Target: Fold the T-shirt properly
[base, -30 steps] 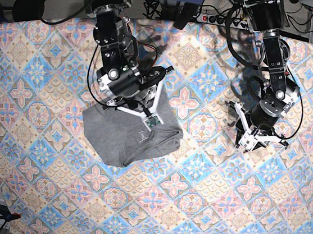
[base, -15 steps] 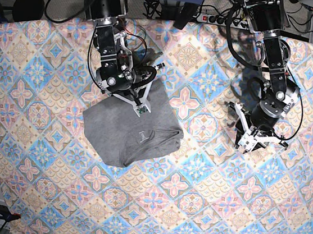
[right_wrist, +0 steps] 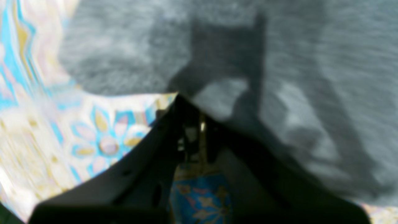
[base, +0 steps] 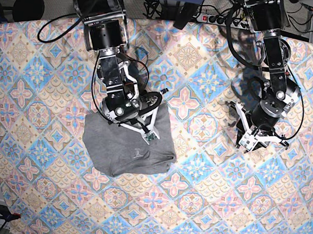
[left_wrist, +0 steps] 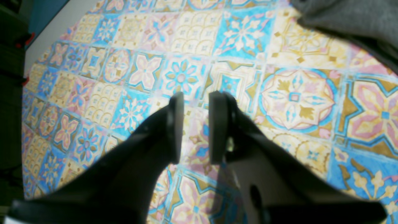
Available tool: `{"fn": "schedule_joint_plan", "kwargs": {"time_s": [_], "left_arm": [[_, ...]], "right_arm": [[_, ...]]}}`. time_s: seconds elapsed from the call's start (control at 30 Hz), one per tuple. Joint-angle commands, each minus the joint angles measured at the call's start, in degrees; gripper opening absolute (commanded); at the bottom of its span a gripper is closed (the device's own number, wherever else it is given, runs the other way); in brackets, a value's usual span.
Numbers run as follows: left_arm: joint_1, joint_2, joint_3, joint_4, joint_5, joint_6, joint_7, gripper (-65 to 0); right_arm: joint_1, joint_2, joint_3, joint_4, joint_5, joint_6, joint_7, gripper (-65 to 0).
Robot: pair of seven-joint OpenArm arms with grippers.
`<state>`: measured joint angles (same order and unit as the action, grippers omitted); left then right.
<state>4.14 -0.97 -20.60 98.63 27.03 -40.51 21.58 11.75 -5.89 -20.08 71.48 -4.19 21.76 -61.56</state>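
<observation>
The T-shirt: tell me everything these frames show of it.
The T-shirt is plain heather-grey knit, folded into a compact, roughly rectangular bundle with rounded, slightly rumpled edges and a small mark near its middle. It lies flat on the patterned tablecloth, left of centre in the base view. The right gripper is shut at its upper right edge; whether it pinches fabric is unclear. The left gripper hangs well apart from it.

Over the last second the right gripper [base: 146,128] swung back and then returned toward the near side over the T-shirt [base: 124,150], and the garment itself slid nearer across the patterned tablecloth [base: 202,212], its far right corner pulled in into a more compact shape.
</observation>
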Motion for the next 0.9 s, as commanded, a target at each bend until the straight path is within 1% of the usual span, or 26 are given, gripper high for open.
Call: {"fn": "schedule_joint_plan", "kwargs": {"time_s": [0.0, 0.07, 0.1, 0.17, 0.2, 0.27, 0.33, 0.47, 0.57, 0.6, 0.67, 0.77, 0.8, 0.87], "left_arm": [[-0.58, -0.21, -0.10, 1.19, -0.70, 0.51, -1.23, -50.8], [-0.49, -0.21, -0.45, 1.19, -0.61, 0.51, -1.14, -50.8], [-0.32, -0.21, -0.54, 1.19, -0.61, 0.51, -1.06, -50.8], [1.26, -0.39, -0.54, 1.19, -0.61, 0.51, -1.14, -50.8], [2.14, -1.18, -0.54, 1.19, -0.61, 0.51, -1.23, -50.8], [3.90, -2.59, -0.28, 1.28, -1.31, 0.51, -1.23, -50.8], [5.92, -3.29, -0.28, 1.28, -1.31, 0.51, -1.23, -50.9], [8.39, -3.29, -0.54, 1.28, -1.31, 0.51, -1.32, -50.9], [11.20, -3.29, -0.63, 1.28, -1.31, 0.51, -1.67, -50.9], [12.08, -3.29, -0.63, 1.28, -1.31, 0.51, -2.81, -50.9], [14.98, -3.29, -0.54, 1.28, -1.05, 0.51, -7.03, -50.9], [20.61, -3.03, -0.45, 2.07, -0.78, 0.51, -14.42, -50.9], [22.36, -3.03, -0.45, 2.78, -1.05, 0.51, -15.39, -50.9], [25.26, -3.03, -0.19, 4.10, -1.22, 0.51, -15.47, -50.9]], "right_arm": [[1.04, -1.10, -0.10, 2.58, 0.45, -0.09, 0.51, -61.7], [0.96, -1.10, 0.43, 6.45, 0.27, -1.06, 0.42, -61.7], [0.34, -1.01, 0.52, 8.65, 0.36, -2.55, -0.29, -61.7], [-1.86, -0.83, 1.57, 12.69, 0.27, -5.89, -3.01, -61.7], [-2.56, 0.04, 3.15, 15.33, 0.27, -7.47, -4.86, -61.7], [-2.91, 1.19, 5.79, 19.37, 0.36, -8.79, -7.76, -61.7], [-4.67, 2.86, 9.22, 23.24, 0.36, -8.88, -10.66, -61.7], [-7.57, 6.37, 14.84, 29.92, 0.63, -8.88, -13.91, -61.7], [-10.30, 8.57, 17.75, 33.35, 0.63, -8.88, -15.85, -61.7], [-11.26, 9.19, 18.36, 34.06, 0.63, -8.88, -16.37, -61.7], [-13.37, 9.89, 20.21, 34.93, 0.63, -8.88, -16.64, -61.8], [-17.59, 9.89, 23.46, 36.17, 0.54, -8.79, -16.11, -61.8], [-18.91, 9.89, 24.16, 36.60, 0.54, -8.79, -16.11, -61.8], [-20.85, 9.89, 25.13, 37.13, 0.54, -8.79, -16.11, -61.8]]}}
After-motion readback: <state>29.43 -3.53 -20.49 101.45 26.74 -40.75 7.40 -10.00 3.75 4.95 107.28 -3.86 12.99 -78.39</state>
